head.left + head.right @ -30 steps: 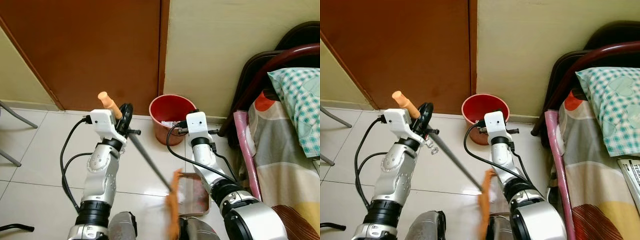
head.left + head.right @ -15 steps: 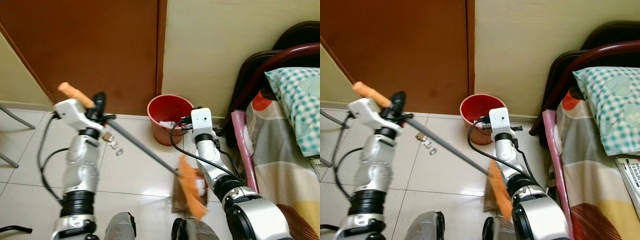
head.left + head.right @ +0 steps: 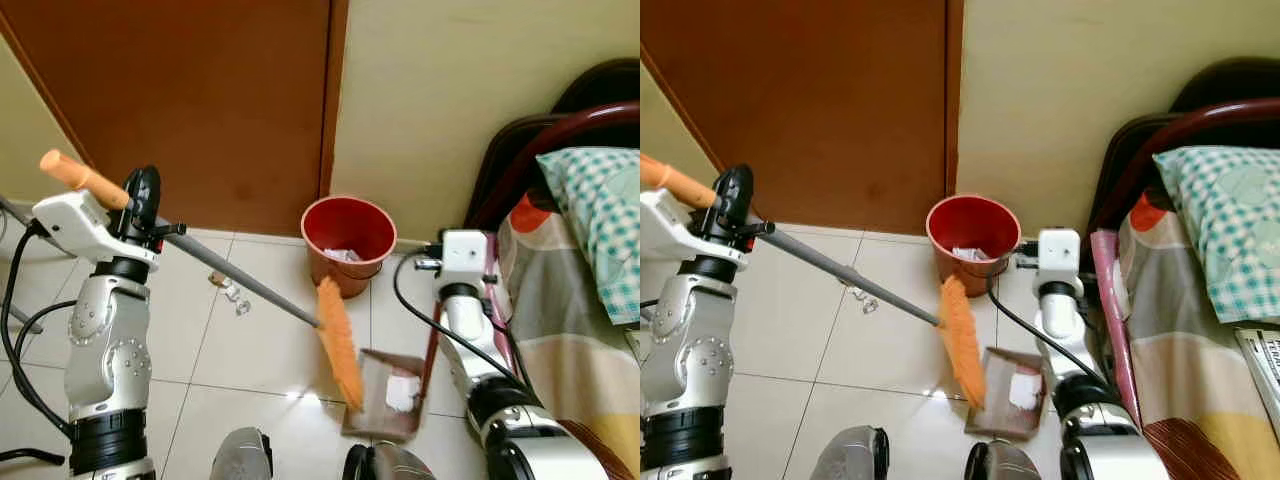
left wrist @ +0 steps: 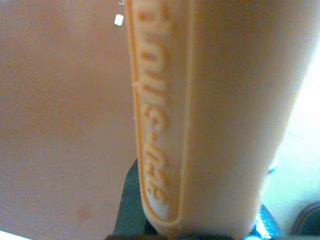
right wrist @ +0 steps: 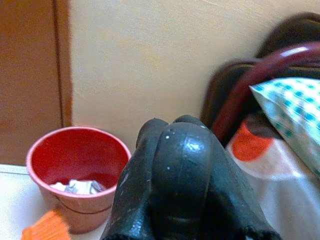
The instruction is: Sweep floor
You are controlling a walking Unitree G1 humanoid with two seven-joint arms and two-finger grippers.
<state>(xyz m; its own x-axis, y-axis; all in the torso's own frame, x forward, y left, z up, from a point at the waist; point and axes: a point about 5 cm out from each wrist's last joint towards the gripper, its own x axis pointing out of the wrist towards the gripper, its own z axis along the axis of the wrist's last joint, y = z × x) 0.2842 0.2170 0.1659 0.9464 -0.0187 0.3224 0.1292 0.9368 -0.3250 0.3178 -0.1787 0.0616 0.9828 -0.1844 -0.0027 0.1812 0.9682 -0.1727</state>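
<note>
Left gripper [image 3: 140, 205] stays clamped on the broom [image 3: 250, 290]; its orange bristles [image 3: 340, 342] have swung from over the dustpan [image 3: 388, 395] to its open edge; right gripper's [image 3: 440, 330] finger state unclear; scraps [image 3: 232, 295] remain unswept, so another stroke seems needed

The broom [image 3: 250, 290] has an orange grip, a grey shaft and orange bristles. Next to the bristles lies a brown dustpan [image 3: 385, 395] with white scraps in it. The bin [image 3: 349, 243] beyond the dustpan is red, with pale paper inside. Behind the bin, the door [image 3: 200, 100] is reddish brown and the wall [image 3: 450, 90] pale yellow. The floor [image 3: 260, 340] is off-white tile. Right of the bin, the pillow [image 3: 600, 220] is teal-and-white checked.
</note>
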